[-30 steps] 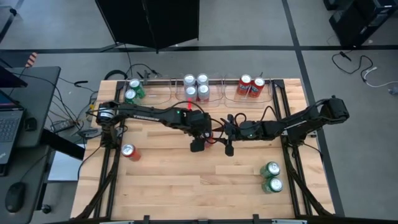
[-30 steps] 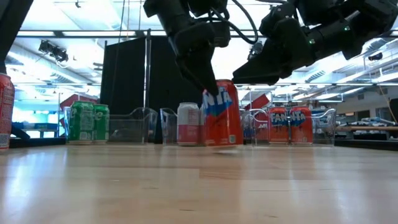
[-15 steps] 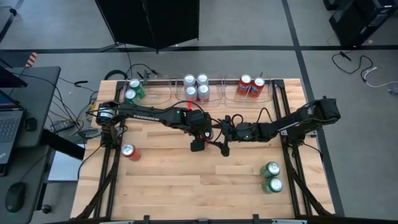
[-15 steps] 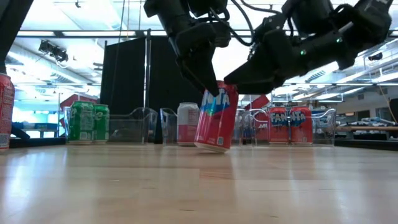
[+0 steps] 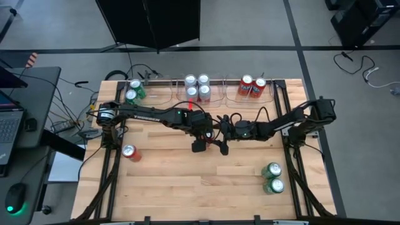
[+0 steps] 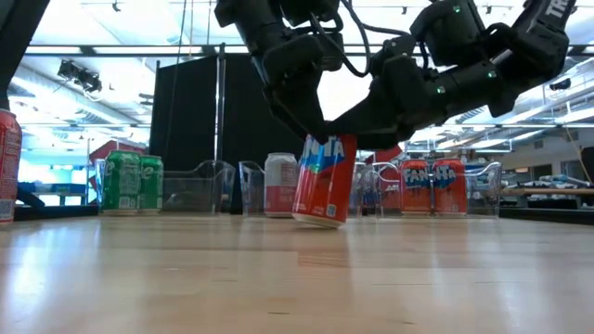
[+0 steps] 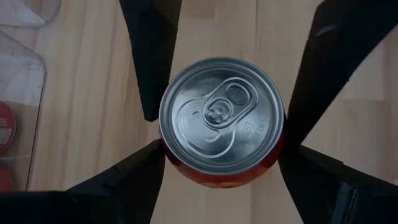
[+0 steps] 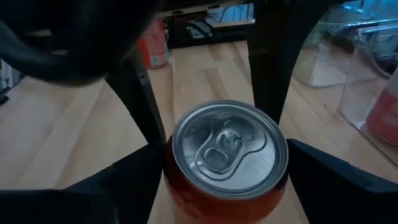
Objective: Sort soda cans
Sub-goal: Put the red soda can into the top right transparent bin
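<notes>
Soda cans are scattered over the wooden table (image 5: 187,187), and the one being handled is a red can (image 6: 325,181) near the table's middle. From the high view that can is hidden under the two arms, which meet there: the left gripper (image 5: 199,142) and the right gripper (image 5: 223,145) lie just beside each other. Behind them, along the table's far edge, stand clear trays (image 5: 164,94) with two green cans (image 5: 133,90), four silver-white cans (image 5: 197,87) and two red cans (image 5: 252,86); another red can (image 5: 129,152) stands near the table's left edge, and two more green cans (image 5: 273,177) near its right front corner. In the low view the red can leans, its base lifted on one side, and both grippers come down onto its upper part, the left gripper (image 6: 304,116) against its left shoulder and the right gripper (image 6: 357,130) over its top. The left wrist view looks straight down on the can's silver top (image 7: 222,113); the left fingers (image 7: 149,62) flank the can with their jaws wide, close against its sides, and two further dark fingers stand around it as well. The right wrist view shows the same top (image 8: 229,148) between the right fingers (image 8: 134,183), spread wide beside the can; whether either gripper truly squeezes it I cannot tell.
</notes>
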